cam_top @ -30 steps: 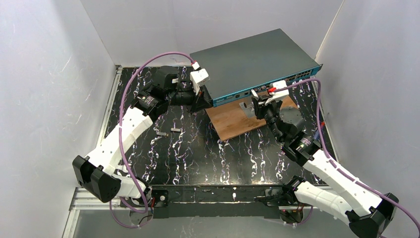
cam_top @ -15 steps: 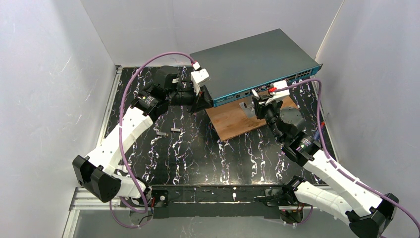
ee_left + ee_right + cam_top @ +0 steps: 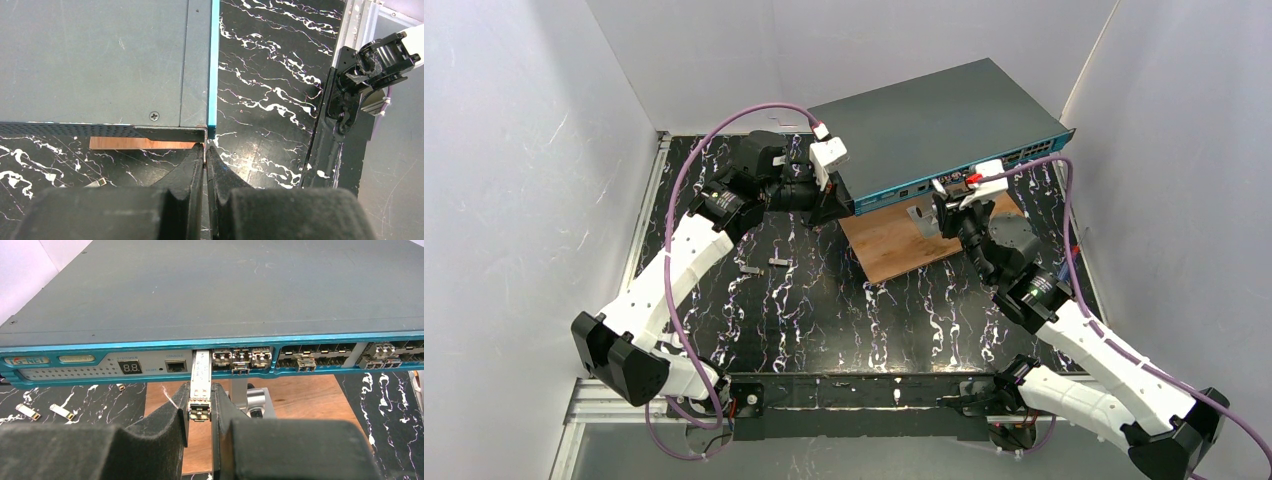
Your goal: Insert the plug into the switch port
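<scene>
The switch (image 3: 944, 115) is a flat dark grey box with a teal front strip (image 3: 150, 345), held up above a brown wooden board (image 3: 904, 245). My right gripper (image 3: 200, 399) is shut on the plug (image 3: 201, 382), a small silver module. The plug's front end meets the front strip at a socket just right of the console port. How far in it sits is not clear. In the top view the right gripper (image 3: 944, 205) is at the middle of the switch's front. My left gripper (image 3: 205, 150) is shut on the thin metal flange at the switch's front left corner (image 3: 839, 205).
Several silver modules (image 3: 241, 360) sit in sockets to the plug's right. A metal post (image 3: 248, 401) stands on the board (image 3: 305, 400) by my right fingers. Two loose modules (image 3: 764, 265) lie on the black marbled table (image 3: 824, 310). White walls close in on three sides.
The right gripper has edged slightly toward the switch's front with the plug. The left gripper stays clamped at the corner.
</scene>
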Motion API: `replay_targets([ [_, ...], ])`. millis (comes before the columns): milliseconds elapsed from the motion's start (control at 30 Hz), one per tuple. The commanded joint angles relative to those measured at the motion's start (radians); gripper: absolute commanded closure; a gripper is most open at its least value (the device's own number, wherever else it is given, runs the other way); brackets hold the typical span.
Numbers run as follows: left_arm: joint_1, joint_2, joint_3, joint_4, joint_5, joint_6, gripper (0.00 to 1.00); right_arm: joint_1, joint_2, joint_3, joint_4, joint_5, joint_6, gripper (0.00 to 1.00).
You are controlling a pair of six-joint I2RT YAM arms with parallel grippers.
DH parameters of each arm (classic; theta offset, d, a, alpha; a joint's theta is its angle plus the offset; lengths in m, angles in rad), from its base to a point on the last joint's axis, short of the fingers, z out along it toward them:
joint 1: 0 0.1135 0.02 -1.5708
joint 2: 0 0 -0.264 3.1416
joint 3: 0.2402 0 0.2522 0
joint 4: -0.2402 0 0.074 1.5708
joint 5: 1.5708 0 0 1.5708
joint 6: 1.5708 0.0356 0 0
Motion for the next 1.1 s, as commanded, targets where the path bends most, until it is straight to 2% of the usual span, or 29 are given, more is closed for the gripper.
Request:
replay_targets([
  [0,-0.016,-0.014,0.038,-0.104,0.066,-0.009,1.0,-0.001,0.016,0.054,0.055,0.014,-0.014,0.99],
  [567,-0.016,-0.005,0.065,-0.115,0.07,-0.021,1.0,-0.002,0.047,0.063,0.005,0.013,-0.072,0.99],
  [1067,-0.016,-0.006,0.069,-0.117,0.064,-0.022,1.0,-0.021,0.093,0.095,0.007,0.056,0.004,0.99],
])
